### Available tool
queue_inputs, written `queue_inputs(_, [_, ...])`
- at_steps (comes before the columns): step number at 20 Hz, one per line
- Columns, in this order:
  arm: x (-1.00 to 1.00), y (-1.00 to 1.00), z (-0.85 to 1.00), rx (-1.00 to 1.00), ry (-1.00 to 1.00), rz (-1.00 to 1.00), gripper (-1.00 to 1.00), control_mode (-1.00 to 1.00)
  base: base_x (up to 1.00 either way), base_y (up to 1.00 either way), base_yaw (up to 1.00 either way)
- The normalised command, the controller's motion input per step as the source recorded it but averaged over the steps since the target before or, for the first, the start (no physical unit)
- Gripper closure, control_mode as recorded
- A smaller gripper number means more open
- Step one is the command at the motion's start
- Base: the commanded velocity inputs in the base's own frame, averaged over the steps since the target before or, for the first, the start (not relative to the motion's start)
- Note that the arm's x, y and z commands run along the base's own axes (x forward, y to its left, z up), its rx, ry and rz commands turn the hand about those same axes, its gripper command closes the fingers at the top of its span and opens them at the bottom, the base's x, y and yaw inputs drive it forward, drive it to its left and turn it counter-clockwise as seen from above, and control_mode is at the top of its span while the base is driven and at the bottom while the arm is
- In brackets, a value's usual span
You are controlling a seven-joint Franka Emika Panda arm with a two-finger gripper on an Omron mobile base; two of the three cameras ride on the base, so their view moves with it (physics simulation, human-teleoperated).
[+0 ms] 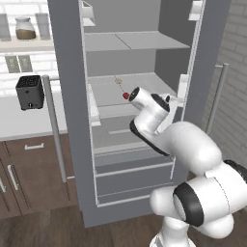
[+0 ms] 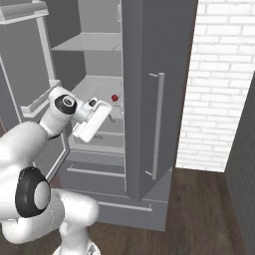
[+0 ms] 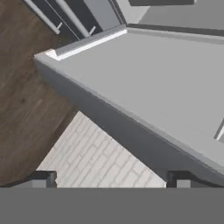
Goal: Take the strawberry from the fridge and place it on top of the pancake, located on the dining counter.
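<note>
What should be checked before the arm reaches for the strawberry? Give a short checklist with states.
1. Fridge door open: ok.
2. Strawberry lying on a shelf, in sight: ok.
3. Gripper open and empty: ok.
4. Gripper aimed at the strawberry: not ok; the hand view looks at a grey fridge surface, brick wall and floor.
5. Clear path past the small pale speck behind the strawberry: cannot tell.

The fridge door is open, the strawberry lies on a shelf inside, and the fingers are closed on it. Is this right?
Not quite. The fridge is open and the strawberry lies on a shelf inside, but the fingers stand wide apart with nothing between them, as the hand view shows.
</note>
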Motion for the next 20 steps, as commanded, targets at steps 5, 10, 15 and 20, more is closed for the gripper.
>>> queue_inputs(5, [0.66,0.05,-0.14,0.00,0.05,0.13,-1.00,-1.00,0.00,0.00,0.00])
queue_inputs(10, [0.66,-0.05,-0.04,-0.04,-0.02,0.11,-1.00,-1.00,0.00,0.00,0.00])
queue_inputs(15, [0.48,-0.16,0.01,-0.07,-0.23,0.05,-1.00,-1.00,0.00,0.00,0.00])
queue_inputs(20, [0.42,-0.37,0.16,-0.07,-0.24,0.01,-1.00,-1.00,0.00,0.00,0.00])
